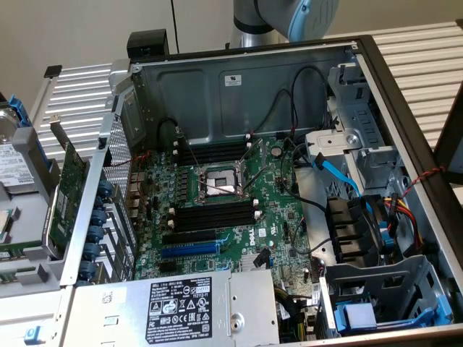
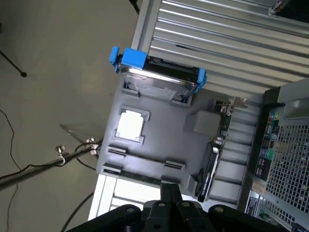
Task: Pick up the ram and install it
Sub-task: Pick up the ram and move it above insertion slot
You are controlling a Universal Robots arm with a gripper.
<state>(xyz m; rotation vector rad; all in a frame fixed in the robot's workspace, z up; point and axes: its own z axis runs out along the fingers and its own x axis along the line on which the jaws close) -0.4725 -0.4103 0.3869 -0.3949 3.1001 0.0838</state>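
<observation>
**A:** Where's the ram (image 2: 140, 177)?

**B:** Standing upright in the gray tray (image 2: 169, 140), along the edge nearest the pincer (image 2: 170, 188). The tray sits on the slatted desk (image 2: 227, 43), just beside the computer case (image 2: 285, 159).

**A:** And the pincer?

**B:** Clenched, with nothing between its fingers, hanging over that edge of the tray.

**A:** What shares the tray?

**B:** A hard drive (image 2: 159, 79) in a blue bracket at the opposite edge and a processor chip (image 2: 130, 125) in the middle. A wider green card (image 1: 70, 177) stands on the side toward the case.

**A:** Inside the case?

**B:** Black memory slots (image 1: 213, 217) flank the processor socket (image 1: 221, 181). A blue cable (image 1: 340, 177) and black wires cross on the exterior view's right.
</observation>
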